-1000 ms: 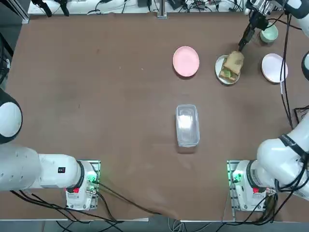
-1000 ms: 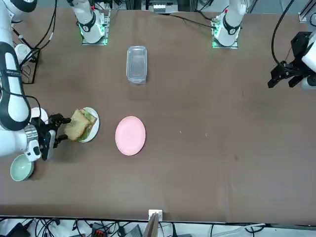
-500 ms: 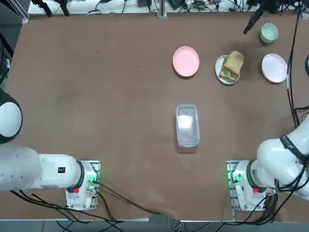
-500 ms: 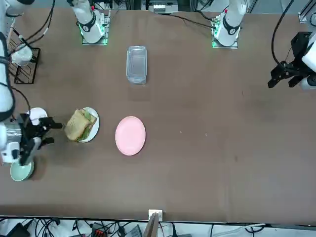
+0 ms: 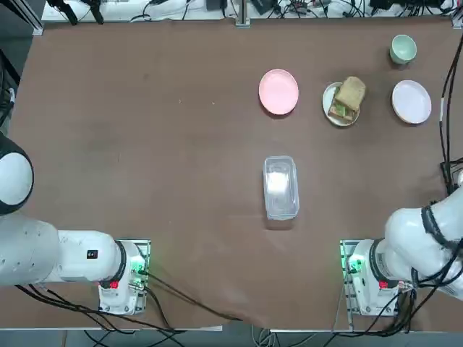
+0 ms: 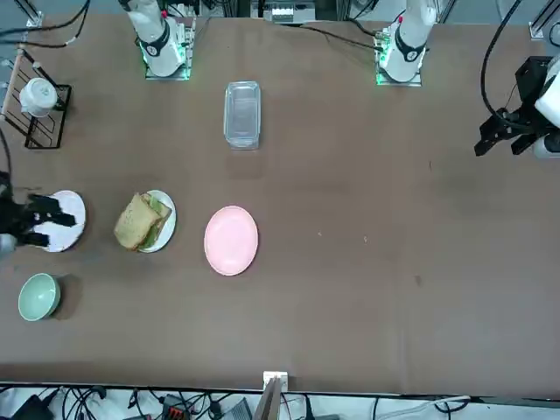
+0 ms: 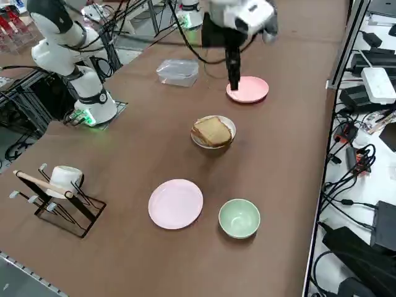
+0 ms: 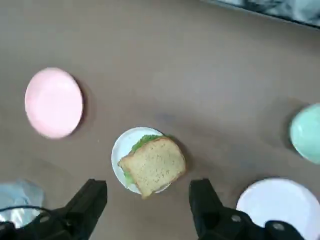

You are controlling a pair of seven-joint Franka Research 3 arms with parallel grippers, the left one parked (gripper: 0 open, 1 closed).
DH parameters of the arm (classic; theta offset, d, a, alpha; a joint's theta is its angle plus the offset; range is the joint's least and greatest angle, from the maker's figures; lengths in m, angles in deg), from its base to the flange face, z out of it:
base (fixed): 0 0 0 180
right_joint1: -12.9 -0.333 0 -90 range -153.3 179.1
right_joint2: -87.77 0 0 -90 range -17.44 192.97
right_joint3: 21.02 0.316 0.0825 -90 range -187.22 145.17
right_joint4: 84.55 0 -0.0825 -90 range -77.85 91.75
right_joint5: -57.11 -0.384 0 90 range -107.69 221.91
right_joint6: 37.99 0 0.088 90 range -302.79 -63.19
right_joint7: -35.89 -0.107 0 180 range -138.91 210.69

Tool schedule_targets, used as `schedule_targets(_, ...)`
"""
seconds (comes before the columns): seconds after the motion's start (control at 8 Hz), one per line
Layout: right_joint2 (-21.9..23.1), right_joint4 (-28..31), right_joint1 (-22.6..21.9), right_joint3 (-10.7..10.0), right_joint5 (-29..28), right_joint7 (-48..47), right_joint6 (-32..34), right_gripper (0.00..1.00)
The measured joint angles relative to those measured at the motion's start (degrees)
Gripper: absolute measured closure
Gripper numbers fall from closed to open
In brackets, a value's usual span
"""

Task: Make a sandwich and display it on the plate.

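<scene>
Looked all but done: on the brown bench [image 5: 145, 144], near its far edge, sat the white plate [image 5: 330, 100] between a pink plate and another white one, carrying the sandwich [image 5: 347, 97], assembled, top slice skewed. Hung high above, right gripper [image 8: 147, 205], fingers [image 8: 92, 200] spread wide, empty.

The right gripper [image 8: 148, 197] hangs high above the table, raised well clear of the sandwich [image 8: 152, 165], and points down at it. Its two black fingers [image 8: 90, 200] stand wide apart with nothing between them. Seen from the right side, the white wrist sits above the dark gripper, which points down. From the front, the gripper shows at the table's edge beside the sandwich.
</scene>
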Motion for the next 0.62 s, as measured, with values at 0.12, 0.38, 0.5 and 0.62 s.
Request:
schedule_targets(0.12, 2.3, 0.0, 0.1, 0.0, 0.1, -4.7, 0.0, 0.00)
schedule_targets(0.38, 6.0, 0.6, 0.3, -0.2, 0.2, -10.1, 0.5, 0.00)
schedule_targets(0.5, 7.8, 1.4, 0.2, -0.8, 0.2, -12.1, 0.8, 0.00)
schedule_targets(0.62, 9.9, 2.9, -0.9, -3.6, -0.1, -12.8, 1.0, 0.00)
